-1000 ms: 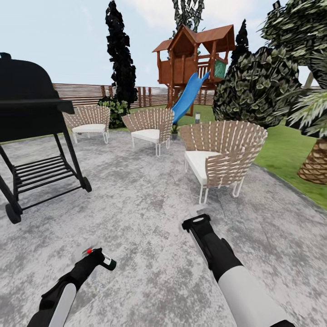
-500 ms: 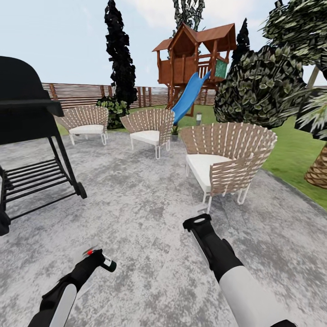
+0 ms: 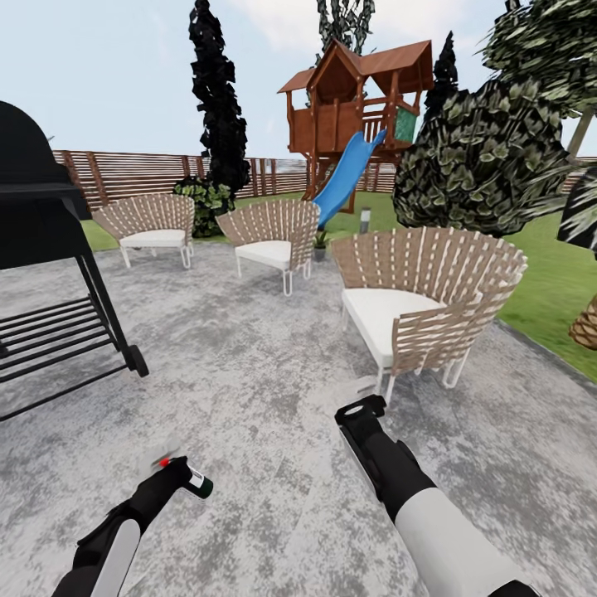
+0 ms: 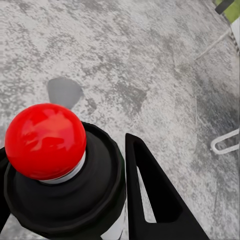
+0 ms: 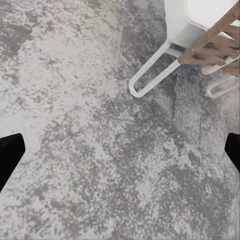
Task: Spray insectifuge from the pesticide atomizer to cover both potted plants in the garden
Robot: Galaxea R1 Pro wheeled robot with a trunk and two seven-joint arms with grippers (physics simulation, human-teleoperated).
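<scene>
Carrying the pesticide atomizer (image 3: 187,474) across the patio (image 3: 249,373), one small potted plant in view behind the middle wicker chair.

My left gripper (image 3: 170,473) is pinched around the atomizer's dark body; in the left wrist view its red-topped head (image 4: 46,141) stands just past my fingers (image 4: 155,195). My right gripper (image 3: 362,396) is spread wide and holds nothing, its 2 fingertips (image 5: 10,152) at the edges of the right wrist view. The nearest wicker chair (image 3: 427,298) stands just ahead of my right hand, its white leg loop (image 5: 150,80) near below it, so rolling on could clip it. The bottle's level cannot be read. The grill (image 3: 41,249) is off beyond my left hand; its lid is down, so I cannot tell what it holds.
</scene>
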